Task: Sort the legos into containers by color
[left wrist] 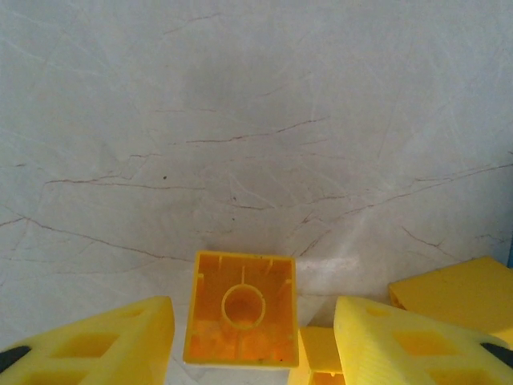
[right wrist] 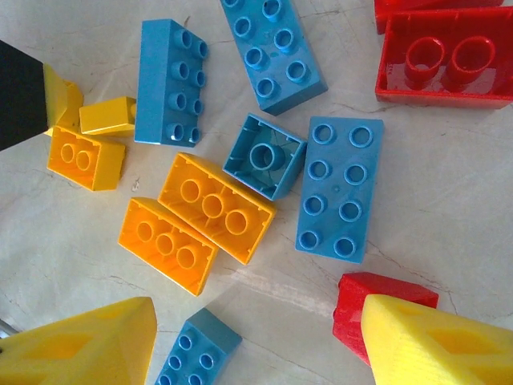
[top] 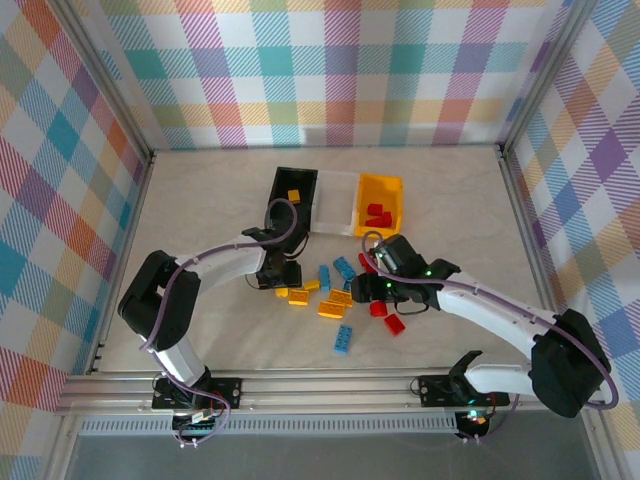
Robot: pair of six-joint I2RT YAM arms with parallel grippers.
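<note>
Two arms bend inward over a scatter of legos (top: 331,300) on the pale marbled table (top: 200,200). The pile sits just near of three joined bins at the far middle: black bin (top: 300,178), white bin (top: 337,200) and yellow-orange bin (top: 380,187). One yellow brick (top: 293,195) lies in the black bin. Red bricks (top: 377,213) lie in the yellow-orange one, too bunched to count from above.

The left gripper (top: 281,277) is down at the left edge of the pile, and its body hides whatever is under it from overhead. Its wrist camera shows the yellow fingers (left wrist: 112,341) standing apart with an upturned yellow-orange brick (left wrist: 240,309) between them. Table shows on either side of the brick, so it is not clamped. A second yellow-orange brick (left wrist: 457,293) is cut off by the right edge of that view.

The right gripper (top: 372,287) hangs over the pile's right side with its fingers (right wrist: 437,345) spread wide and nothing held. A red brick (right wrist: 377,297) is half hidden behind one finger, and whether they touch cannot be told. A blue brick (right wrist: 196,349) between the fingers is cropped by the bottom edge. Beyond them lie long blue bricks (right wrist: 341,188), a hollow-side-up blue square (right wrist: 264,155) and two orange bricks (right wrist: 216,207) lying side by side. An upturned red brick (right wrist: 445,56) runs out of the far corner.
</note>
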